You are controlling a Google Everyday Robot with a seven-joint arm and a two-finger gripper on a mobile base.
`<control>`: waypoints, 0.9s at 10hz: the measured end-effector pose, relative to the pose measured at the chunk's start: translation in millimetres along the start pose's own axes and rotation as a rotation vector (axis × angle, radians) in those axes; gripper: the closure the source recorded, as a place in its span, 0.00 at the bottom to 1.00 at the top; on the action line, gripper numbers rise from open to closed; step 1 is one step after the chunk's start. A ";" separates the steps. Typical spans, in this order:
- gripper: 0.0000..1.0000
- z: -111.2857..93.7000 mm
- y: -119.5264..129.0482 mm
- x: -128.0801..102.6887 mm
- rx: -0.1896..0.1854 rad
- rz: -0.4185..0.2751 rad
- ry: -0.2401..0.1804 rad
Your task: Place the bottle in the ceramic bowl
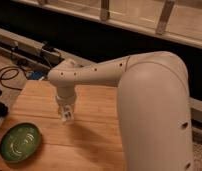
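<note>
Far left, near the front corner of the desk (96, 137): the ceramic bowl (20, 142), shallow, glossy green, darker at the rim, pale streaks inside, nothing in it. Sits close to the desk's left edge.

Right of it and well apart, over bare planks: the end effector (65, 111), pointing down, closed on the bottle (67, 116). Carries it above the wood, not yet over the bowl. Further right, filling much of the view: the bulky white arm (149, 95).

Likely ways to fail from here:
- Letting go short of the rim would probably leave the bottle on the planks, free to roll.
- Dropping from too high onto so slick and shallow a dish risks a bounce or a skid out over the low rim.
- Coming in too low may clip the bowl and shove it towards the nearby edge.
- Gripping the bottle may let it twist or slip on the way across.

As for the bottle's look: cannot be made out. Largely masked by the end effector. Cannot tell whether upright or tilted.
</note>
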 end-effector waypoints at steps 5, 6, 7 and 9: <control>1.00 -8.9 79.6 -2.1 -0.086 -0.267 -0.015; 1.00 -12.0 112.8 2.6 -0.125 -0.358 -0.019; 1.00 -14.2 129.1 7.1 -0.152 -0.411 -0.020; 1.00 -17.0 161.9 27.4 -0.214 -0.532 -0.012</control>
